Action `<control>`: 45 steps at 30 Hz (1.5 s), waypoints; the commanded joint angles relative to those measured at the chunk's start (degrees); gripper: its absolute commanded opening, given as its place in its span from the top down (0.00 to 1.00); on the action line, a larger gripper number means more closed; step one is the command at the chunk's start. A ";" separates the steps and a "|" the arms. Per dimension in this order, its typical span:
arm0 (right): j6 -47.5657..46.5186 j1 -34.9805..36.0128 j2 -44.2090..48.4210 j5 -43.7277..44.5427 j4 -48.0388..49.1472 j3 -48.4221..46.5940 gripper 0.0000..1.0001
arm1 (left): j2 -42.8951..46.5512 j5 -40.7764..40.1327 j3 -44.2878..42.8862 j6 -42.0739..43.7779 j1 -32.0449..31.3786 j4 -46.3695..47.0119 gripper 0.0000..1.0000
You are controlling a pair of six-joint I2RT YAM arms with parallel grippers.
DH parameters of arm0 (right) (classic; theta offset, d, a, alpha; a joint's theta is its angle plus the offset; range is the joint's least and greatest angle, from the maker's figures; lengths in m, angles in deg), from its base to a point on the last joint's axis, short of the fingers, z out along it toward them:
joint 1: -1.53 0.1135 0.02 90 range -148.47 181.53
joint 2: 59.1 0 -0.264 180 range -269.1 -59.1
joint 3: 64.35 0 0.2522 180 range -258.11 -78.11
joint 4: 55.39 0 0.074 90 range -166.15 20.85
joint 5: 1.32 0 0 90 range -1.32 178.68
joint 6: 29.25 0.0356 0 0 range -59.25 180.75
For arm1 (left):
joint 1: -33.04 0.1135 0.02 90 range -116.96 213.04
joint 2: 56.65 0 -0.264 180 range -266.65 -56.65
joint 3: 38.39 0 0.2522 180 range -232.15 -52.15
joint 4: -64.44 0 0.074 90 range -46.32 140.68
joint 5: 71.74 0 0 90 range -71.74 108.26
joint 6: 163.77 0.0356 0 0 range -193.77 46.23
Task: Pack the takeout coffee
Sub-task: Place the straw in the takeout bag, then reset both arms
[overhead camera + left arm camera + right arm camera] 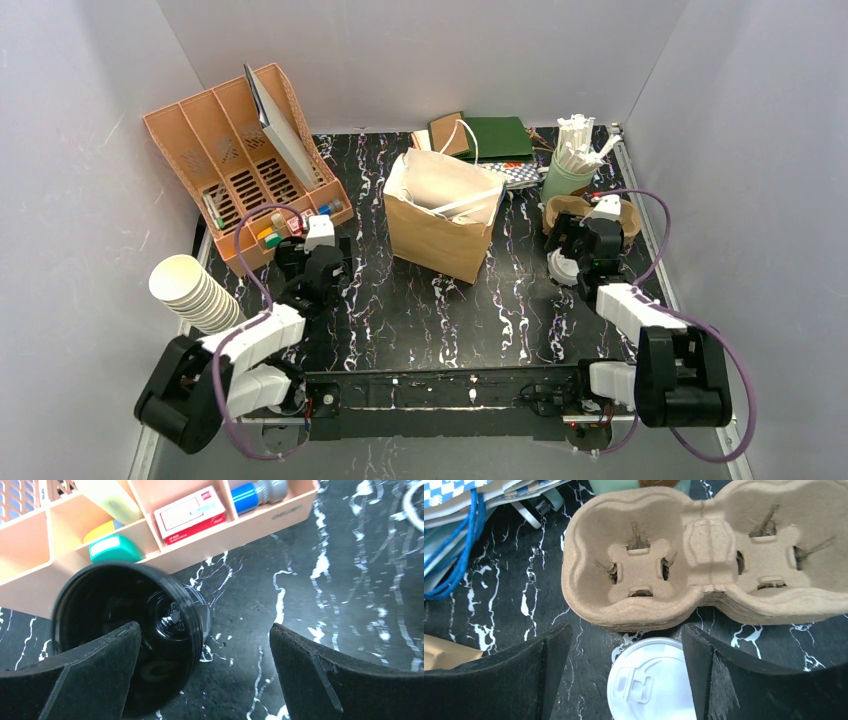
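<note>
The right wrist view alone shows the task's item plainly: a white lid at 6 o'clock, between the spread fingers of the right gripper. Its jaws stand wide and grip nothing. Whether a cup sits under the lid cannot be told. Just beyond it at 12 o'clock lies a pulp carrier with two wells. In the top view the lid is only a white scrap at 3 o'clock, half hidden by that arm.

The left wrist view shows a black cup on its side at 9 o'clock, its mouth toward the camera. One finger overlaps it. The left gripper is also spread, holding nothing. The top view hides part of this cup under the arm.

A paper bag stands open at the table's centre, between the two grippers. A peach organiser sits at 10 o'clock, a stack of cream cups at 8 o'clock, and a green cup of white sticks at 2 o'clock.
</note>
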 commanded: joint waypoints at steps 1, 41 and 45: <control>-6.57 -1.55 -4.22 -4.74 14.67 1.89 0.09 | -7.06 0.13 3.22 5.49 3.39 21.20 0.02; -9.24 -4.76 -24.97 -12.86 45.52 9.08 0.02 | -34.26 24.24 6.84 9.67 21.79 52.41 0.02; -9.24 -4.76 -24.97 -12.86 45.52 9.11 0.02 | -34.30 24.23 6.80 9.66 21.78 52.43 0.02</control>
